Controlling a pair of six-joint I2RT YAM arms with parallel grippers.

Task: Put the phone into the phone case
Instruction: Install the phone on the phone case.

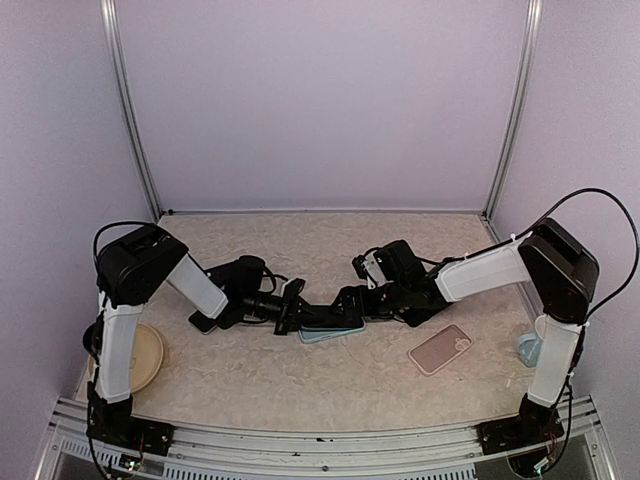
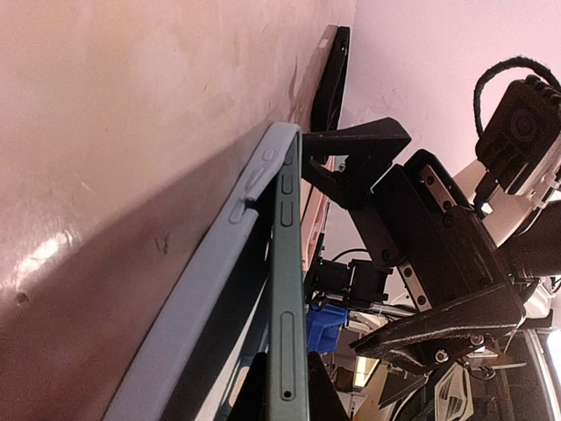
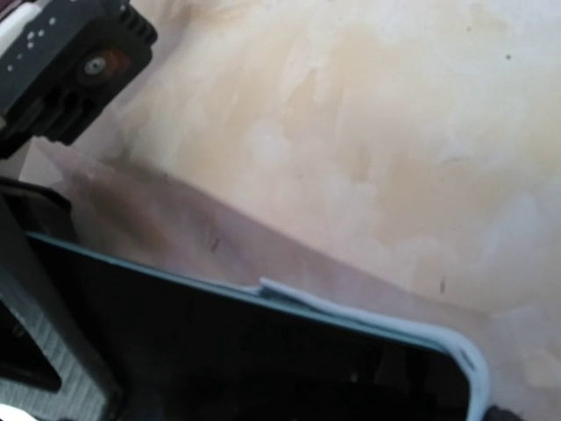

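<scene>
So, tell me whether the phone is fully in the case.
Partly in: the case rim gapes away from the phone edge, left wrist view.

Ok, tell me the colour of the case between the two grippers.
The case is light blue, clearest in the left wrist view.

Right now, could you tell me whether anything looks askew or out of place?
Yes: the phone sits crooked in the light blue case. In the left wrist view its long edge stands clear of the rim, with a dark gap between, so it is only partly seated.
</scene>
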